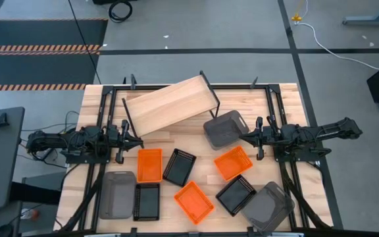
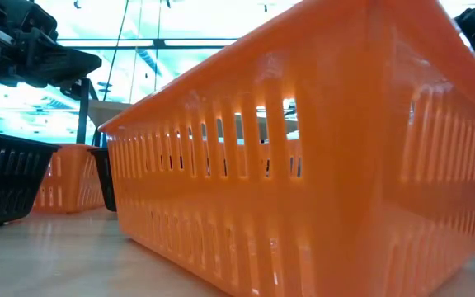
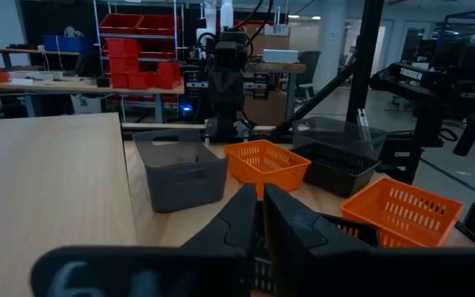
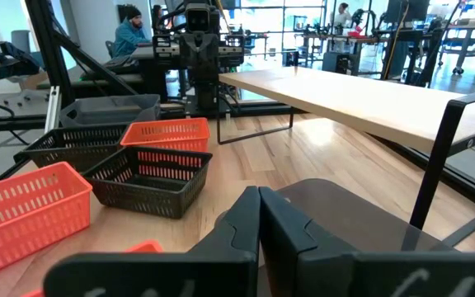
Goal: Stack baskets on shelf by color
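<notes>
We see the shelf [image 1: 171,104] standing skewed at the table's [image 1: 281,99] far edge, with nothing on it. Nine baskets lie scattered in front of it: one grey basket [image 1: 226,128] sits just beside its right end. Our left gripper [image 1: 139,141] and right gripper [image 1: 243,137] flank the shelf, both closed and empty.

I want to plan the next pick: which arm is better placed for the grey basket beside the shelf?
Probably the right: its tool is right beside that grey basket, while the left tool sits beyond the shelf.
</notes>
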Controlling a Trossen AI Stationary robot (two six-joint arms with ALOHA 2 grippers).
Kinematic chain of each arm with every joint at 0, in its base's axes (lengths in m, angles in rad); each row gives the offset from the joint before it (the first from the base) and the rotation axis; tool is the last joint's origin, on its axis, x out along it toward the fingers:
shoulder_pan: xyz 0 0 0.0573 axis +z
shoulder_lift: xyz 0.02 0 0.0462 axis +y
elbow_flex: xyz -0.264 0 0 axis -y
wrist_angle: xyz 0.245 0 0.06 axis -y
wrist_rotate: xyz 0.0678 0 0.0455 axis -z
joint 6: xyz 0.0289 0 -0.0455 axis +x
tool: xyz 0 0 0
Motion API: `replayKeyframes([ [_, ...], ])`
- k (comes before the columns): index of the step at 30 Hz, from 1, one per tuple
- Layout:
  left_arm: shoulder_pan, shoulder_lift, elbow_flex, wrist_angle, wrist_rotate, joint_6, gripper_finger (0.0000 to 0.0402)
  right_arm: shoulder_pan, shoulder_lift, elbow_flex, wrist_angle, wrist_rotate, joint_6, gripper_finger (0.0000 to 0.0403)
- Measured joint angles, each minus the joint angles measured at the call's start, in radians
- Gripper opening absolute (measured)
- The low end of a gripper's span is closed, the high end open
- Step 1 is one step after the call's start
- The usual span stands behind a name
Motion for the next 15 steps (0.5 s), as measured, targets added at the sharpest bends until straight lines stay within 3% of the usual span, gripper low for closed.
replayKeyframes([
  [8, 0.0, 0.0, 0.0, 0.091, 0.0, -0.161, 0.0032, 0.0, 0.0, 0.0, 0.0, 0.0, 0.0, 0.0012],
  [11, 0.0, -0.001, 0.0, 0.224, -0.014, -0.165, 0.0037, 0.0, 0.0, 0.0, 0.0, 0.0, 0.0, 0.0012],
  [15, -0.02, 0.003, 0.0, 0.285, 0.123, -0.244, 0.0049, 0.0, 0.0, 0.0, 0.0, 0.0, 0.0, 0.0012],
])
